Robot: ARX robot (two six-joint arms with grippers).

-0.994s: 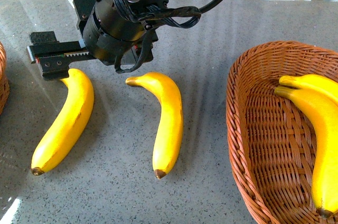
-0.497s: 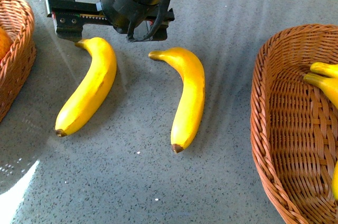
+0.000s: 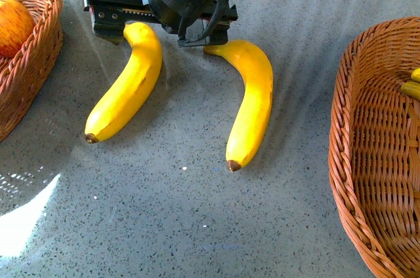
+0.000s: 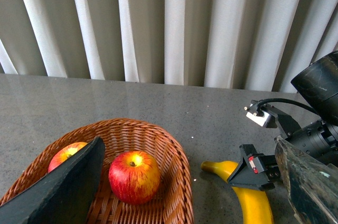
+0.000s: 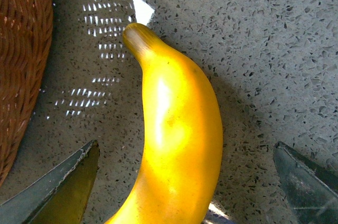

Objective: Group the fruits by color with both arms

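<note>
Spanning the scene, the grey speckled table (image 3: 164, 225) carries two wicker baskets set well apart at its sides, presumably so that each colour has its own home. The right basket (image 3: 342, 127) shows yellow banana tips (image 3: 412, 81) at its edge, and the left basket (image 3: 46, 55) holds red fruit. Next in size, the right gripper (image 3: 156, 29) hangs over the stem end of the left banana (image 3: 125, 88), its jaws spread wide on either side of the fruit and not touching it. Its wrist view shows the banana centred between them, a stance that suits closing across the narrow width rather than along the curve. The left gripper (image 4: 190, 176) is held level short of the left basket, jaws likewise wide with nothing between them, probably to stay clear of the other arm. The right banana (image 3: 252, 101) lies near the first on the table, untouched, its brown tip toward the camera. Smallest are the two apples (image 4: 133, 176), side by side in the left basket and sorted by the look of it. The step in hand appears to be grasping the left banana, bound for the right basket.
</note>
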